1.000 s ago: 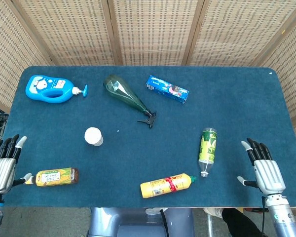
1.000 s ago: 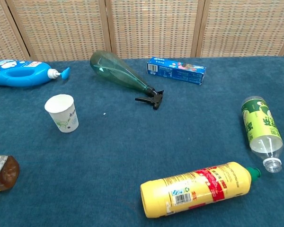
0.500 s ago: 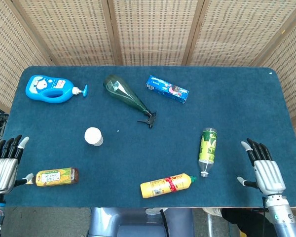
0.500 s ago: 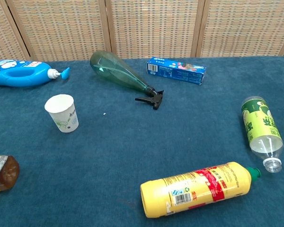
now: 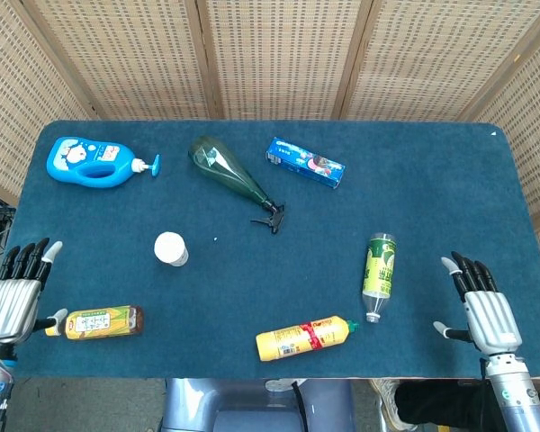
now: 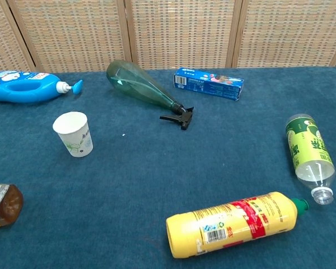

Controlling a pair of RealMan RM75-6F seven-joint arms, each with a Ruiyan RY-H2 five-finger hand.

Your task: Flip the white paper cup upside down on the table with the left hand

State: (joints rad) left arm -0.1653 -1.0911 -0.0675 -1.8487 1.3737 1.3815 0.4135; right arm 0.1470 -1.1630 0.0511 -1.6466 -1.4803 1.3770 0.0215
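On the blue table [image 5: 432, 198], upright and mouth up: white paper cup [image 5: 170, 248], well apart from both hands. Down-left of the cup, at the table's near edge: left hand [image 5: 13, 292], fingers spread, holding nothing, just beside a lying brown bottle [image 5: 103, 321]. Far right of the cup: right hand [image 5: 483, 306], likewise spread and empty. Behind the cup: green spray bottle [image 5: 235, 183], on its side.

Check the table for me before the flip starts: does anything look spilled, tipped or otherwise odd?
Nothing spilled. The white paper cup stands upright, mouth up. The green drink bottle lies on its side with no cap on its open neck, yet the cloth beside it looks dry.
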